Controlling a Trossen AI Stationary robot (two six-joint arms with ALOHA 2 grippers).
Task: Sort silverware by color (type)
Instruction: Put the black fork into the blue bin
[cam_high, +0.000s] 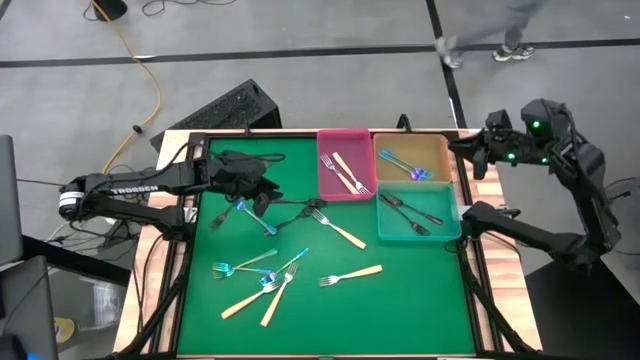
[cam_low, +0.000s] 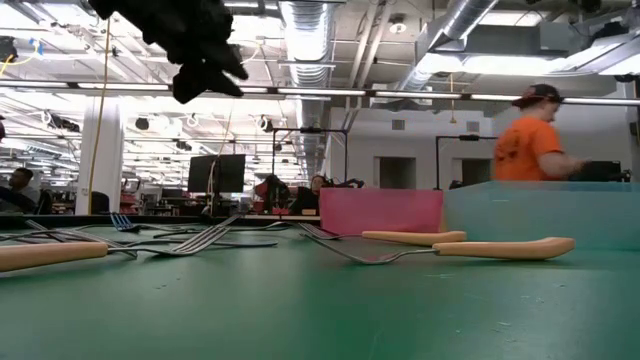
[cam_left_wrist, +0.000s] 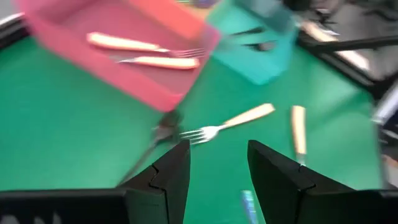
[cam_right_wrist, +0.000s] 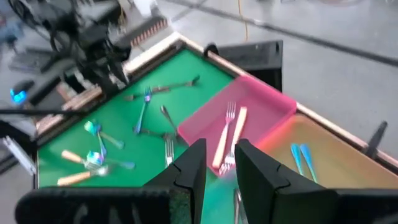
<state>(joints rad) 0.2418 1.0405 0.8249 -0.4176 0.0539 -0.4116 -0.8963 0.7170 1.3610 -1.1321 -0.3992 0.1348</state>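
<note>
The left claw (cam_high: 262, 186) hovers released and empty over the green surface (cam_high: 400, 290) among scattered forks (cam_high: 275, 282), while the right claw (cam_high: 470, 150), also parted and empty, waits beside the pink bin (cam_high: 345, 190), orange bin (cam_high: 445, 160) and teal bin (cam_high: 455, 228) holding sorted forks.

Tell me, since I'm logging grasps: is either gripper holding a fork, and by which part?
Nothing is held. The left gripper hangs open above the mat; the right gripper waits open and empty near the bins.
</note>
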